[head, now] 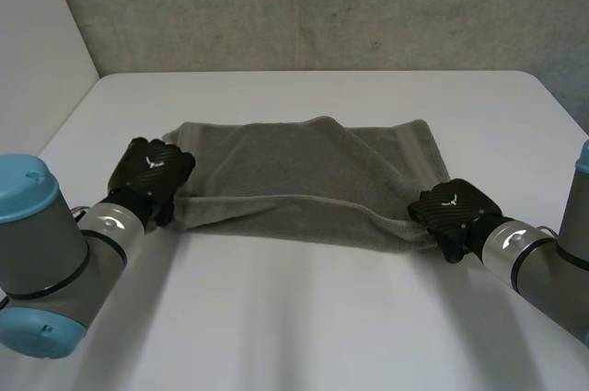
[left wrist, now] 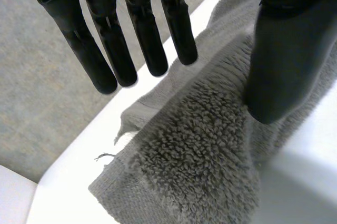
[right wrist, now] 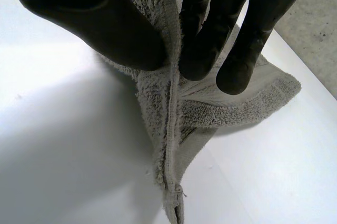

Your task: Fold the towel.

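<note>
A grey terry towel (head: 308,179) lies folded over on the white table (head: 304,317), its long side running left to right. My left hand (head: 152,170) is at the towel's left end. In the left wrist view its fingers (left wrist: 131,39) are straight and apart from the thumb (left wrist: 281,60), with the towel's edge raised off the table between them. My right hand (head: 454,207) is at the towel's near right corner. In the right wrist view the thumb (right wrist: 100,18) and fingers (right wrist: 210,29) pinch the towel's hemmed edge (right wrist: 171,129), which hangs down from the grip.
A grey concrete wall (head: 322,5) stands behind the table's far edge. A white panel (head: 37,51) rises at the left. Bare table surface stretches in front of the towel and behind it.
</note>
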